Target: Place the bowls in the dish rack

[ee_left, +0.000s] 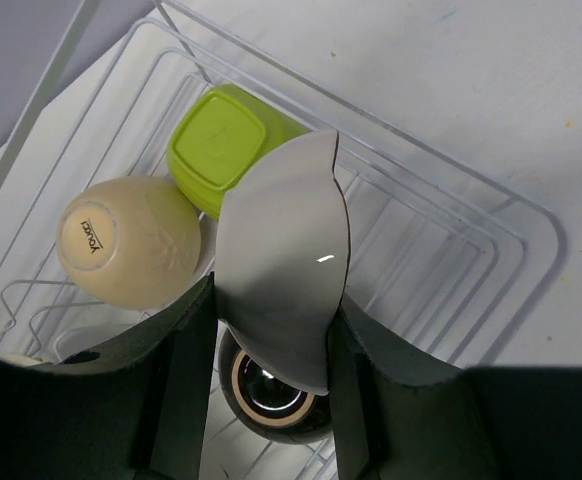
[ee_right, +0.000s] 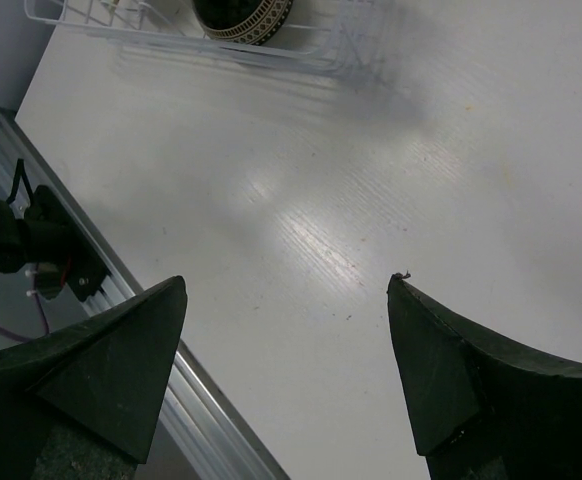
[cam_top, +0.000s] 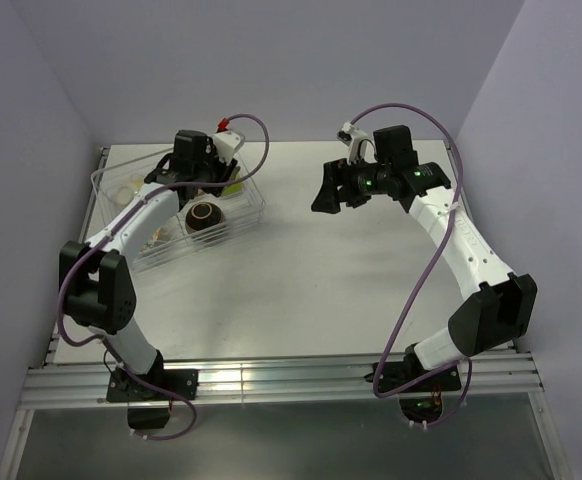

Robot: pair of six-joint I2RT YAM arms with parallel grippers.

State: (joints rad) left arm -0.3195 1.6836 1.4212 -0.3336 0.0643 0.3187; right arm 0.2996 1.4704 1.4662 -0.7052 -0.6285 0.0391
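Observation:
My left gripper [ee_left: 271,300] is shut on the rim of a white bowl [ee_left: 283,240], holding it on edge above the dish rack [ee_left: 491,205]. Inside the rack lie a lime-green bowl [ee_left: 221,145], a tan bowl [ee_left: 131,240] turned upside down, and a dark brown glossy bowl [ee_left: 271,400] right under the held one. From above, the left gripper [cam_top: 203,176] hangs over the rack [cam_top: 254,203] beside the dark brown bowl [cam_top: 205,214]. My right gripper [cam_top: 323,192] hovers open over bare table, with nothing between its fingers [ee_right: 131,350].
The rack's near wire wall [ee_right: 171,35] and the dark bowl [ee_right: 243,15] show at the top of the right wrist view. An aluminium rail [cam_top: 271,380] runs along the table's near edge. Purple walls close in on the left, back and right.

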